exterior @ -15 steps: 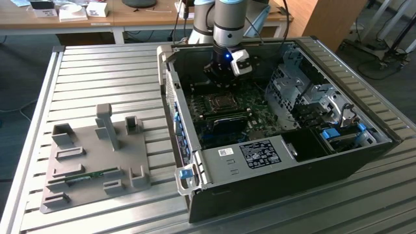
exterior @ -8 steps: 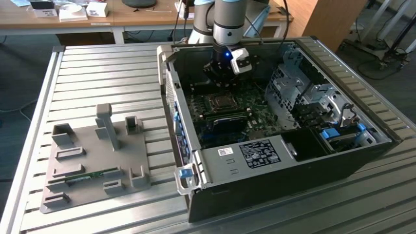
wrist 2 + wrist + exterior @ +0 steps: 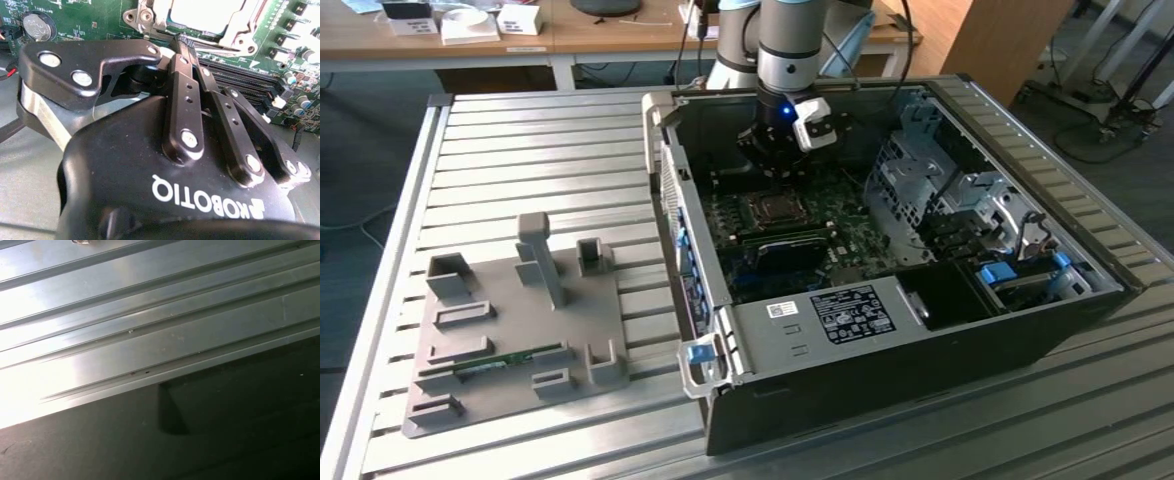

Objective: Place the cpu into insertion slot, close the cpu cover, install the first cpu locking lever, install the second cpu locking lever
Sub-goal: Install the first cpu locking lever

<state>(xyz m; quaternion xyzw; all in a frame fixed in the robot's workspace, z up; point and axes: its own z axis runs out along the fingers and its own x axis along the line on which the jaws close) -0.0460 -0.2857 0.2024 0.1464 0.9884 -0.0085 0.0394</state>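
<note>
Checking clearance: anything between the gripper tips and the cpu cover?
Nothing that I can see. In the second wrist view the gripper ends right at the cpu cover's near edge, with no part between; contact can't be told.

The cpu [image 3: 207, 12], a flat square chip with a pale silver top, is seen seated in the insertion slot [image 3: 775, 209], at the 12 o'clock edge of the second wrist view. The cpu cover [image 3: 240, 35], a shiny metal frame, is laid flat around the chip, its window leaving the top exposed.
</note>
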